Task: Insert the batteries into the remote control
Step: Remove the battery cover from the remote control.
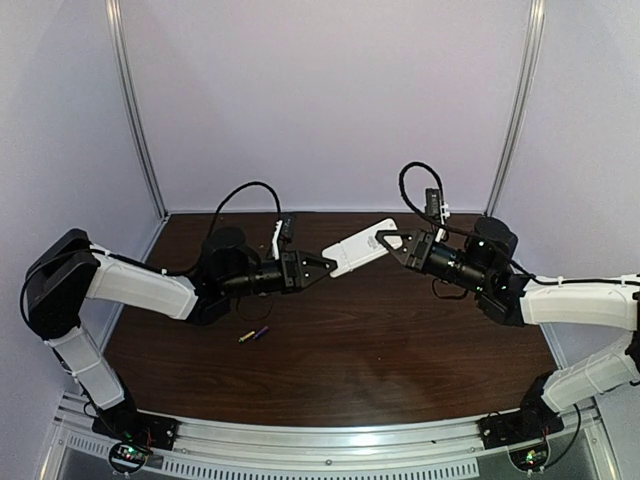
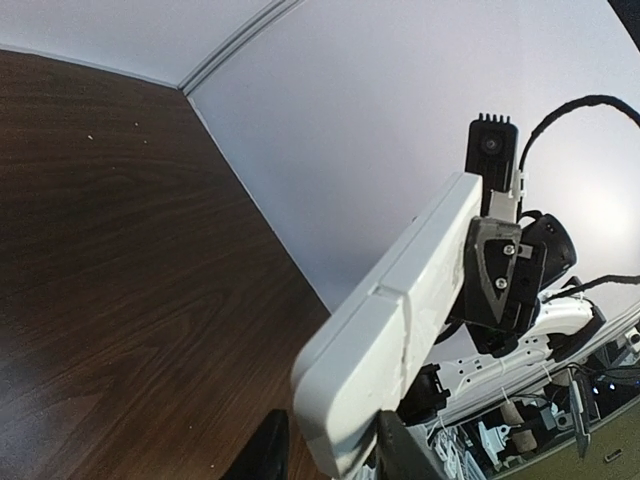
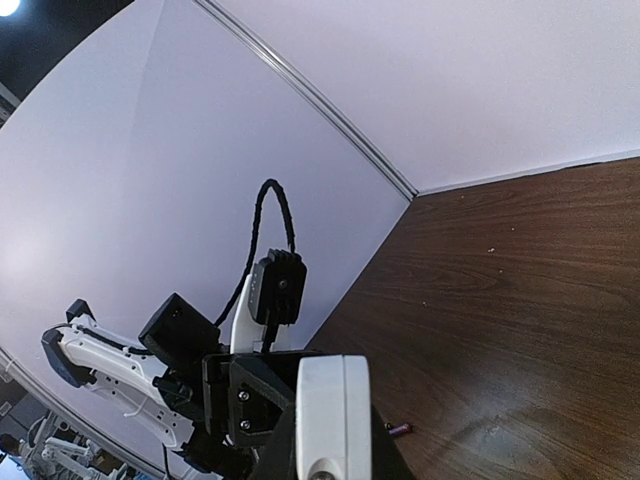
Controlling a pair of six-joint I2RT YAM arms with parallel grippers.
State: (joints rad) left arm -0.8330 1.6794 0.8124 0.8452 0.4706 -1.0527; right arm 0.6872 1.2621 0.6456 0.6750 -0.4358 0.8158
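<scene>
The white remote control [image 1: 358, 247] hangs in the air above the table's middle, held at both ends. My left gripper [image 1: 326, 268] grips its near-left end, and my right gripper [image 1: 386, 240] grips its far-right end. In the left wrist view the remote [image 2: 400, 320] sits between my dark fingers [image 2: 262, 455], its plain side showing. In the right wrist view the remote's end [image 3: 333, 420] fills the jaws of my right gripper [image 3: 330, 455]. Two batteries lie on the table under the left arm: a yellowish one [image 1: 246, 337] and a dark one [image 1: 262, 331]. The dark one also shows in the right wrist view [image 3: 400, 430].
The brown wooden table [image 1: 400, 340] is walled by pale panels at the back and sides. A metal rail [image 1: 330, 440] runs along the near edge, with both arm bases on it. Black cables loop above each wrist.
</scene>
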